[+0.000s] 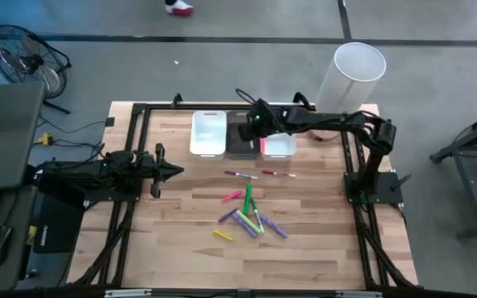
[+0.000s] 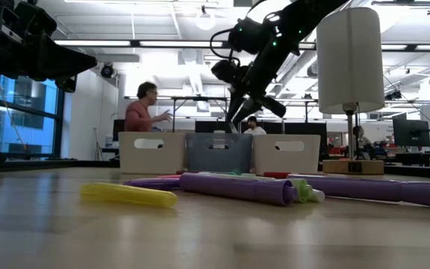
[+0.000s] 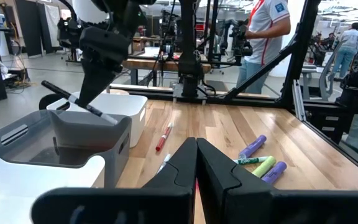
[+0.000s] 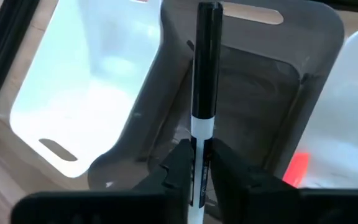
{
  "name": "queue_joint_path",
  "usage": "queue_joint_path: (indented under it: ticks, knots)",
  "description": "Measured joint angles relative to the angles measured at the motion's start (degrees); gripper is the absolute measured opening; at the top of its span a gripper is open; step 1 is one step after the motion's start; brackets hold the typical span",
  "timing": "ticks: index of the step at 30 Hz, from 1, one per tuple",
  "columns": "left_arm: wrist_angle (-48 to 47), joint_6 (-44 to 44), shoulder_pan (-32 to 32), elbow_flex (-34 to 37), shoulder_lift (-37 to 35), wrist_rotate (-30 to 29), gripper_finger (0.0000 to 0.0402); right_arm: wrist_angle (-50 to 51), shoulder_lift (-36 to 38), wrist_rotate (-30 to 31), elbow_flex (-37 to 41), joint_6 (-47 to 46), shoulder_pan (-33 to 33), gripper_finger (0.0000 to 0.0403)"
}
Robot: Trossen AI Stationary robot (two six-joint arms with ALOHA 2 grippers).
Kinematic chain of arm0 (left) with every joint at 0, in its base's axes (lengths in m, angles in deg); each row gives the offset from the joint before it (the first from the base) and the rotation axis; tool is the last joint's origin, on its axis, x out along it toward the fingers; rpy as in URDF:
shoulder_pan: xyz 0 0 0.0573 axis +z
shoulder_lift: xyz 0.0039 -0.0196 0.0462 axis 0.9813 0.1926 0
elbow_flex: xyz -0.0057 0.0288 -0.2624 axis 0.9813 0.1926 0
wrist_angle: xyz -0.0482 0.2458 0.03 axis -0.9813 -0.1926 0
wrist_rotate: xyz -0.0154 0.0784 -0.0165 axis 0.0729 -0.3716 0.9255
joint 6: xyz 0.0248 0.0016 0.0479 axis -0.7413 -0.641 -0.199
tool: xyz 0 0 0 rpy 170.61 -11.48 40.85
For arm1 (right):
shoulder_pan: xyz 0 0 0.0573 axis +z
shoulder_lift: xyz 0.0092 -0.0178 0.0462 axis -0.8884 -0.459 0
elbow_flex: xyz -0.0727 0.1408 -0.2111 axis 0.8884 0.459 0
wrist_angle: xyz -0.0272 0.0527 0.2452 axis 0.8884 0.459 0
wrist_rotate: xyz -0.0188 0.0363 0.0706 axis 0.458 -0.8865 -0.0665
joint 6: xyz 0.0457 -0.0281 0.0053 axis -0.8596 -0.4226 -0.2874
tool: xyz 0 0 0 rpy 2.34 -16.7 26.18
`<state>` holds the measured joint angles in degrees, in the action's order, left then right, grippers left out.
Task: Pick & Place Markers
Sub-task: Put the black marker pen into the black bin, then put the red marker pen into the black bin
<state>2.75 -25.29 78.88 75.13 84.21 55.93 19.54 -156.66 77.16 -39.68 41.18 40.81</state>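
High view is showing our right gripper (image 1: 255, 118) hanging over the dark bin (image 1: 242, 137), which is standing in the middle of 3 bins at the far edge of the table (image 1: 172, 257). The fingers are clamped together on a black-capped marker (image 4: 202, 93), and in the right wrist view this marker is pointing over the dark bin's open inside. On one side we are seeing a white bin (image 1: 208, 132), on the other side a second white bin (image 1: 278, 146) with something red in it (image 4: 297, 167).

Our left gripper (image 1: 171, 171) is waiting near the left edge of the table, its fingers pressed together with nothing between them.

Between the bins and the near edge, loose markers (image 1: 251, 217) are lying: 2 thin red ones (image 1: 241, 175) just in front of the bins, then a crowded heap of green, purple and pink pieces we cannot count exactly, and 1 yellow marker (image 1: 223, 236) a little apart. Bare wood is lying open around this heap.
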Motion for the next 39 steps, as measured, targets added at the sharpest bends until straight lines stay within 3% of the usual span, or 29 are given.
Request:
queue_joint_path:
  ticks: [12,23,32,39]
  knots:
    - [0.0,0.0,0.0,0.0,0.0,0.0,0.0001,0.1,0.6,-1.2,0.0,1.2,0.1,0.0127]
    - [0.0,0.0,0.0,0.0,0.0,0.0,0.0001,1.7,7.4,-6.2,0.0,12.3,6.1,0.0128]
    - [0.0,0.0,0.0,0.0,0.0,0.0,0.0001,5.2,8.4,-11.1,0.0,22.7,12.8,0.0129]
    - [0.0,0.0,0.0,0.0,0.0,0.0,0.0001,12.8,8.3,-9.6,0.0,29.4,17.8,0.0129]
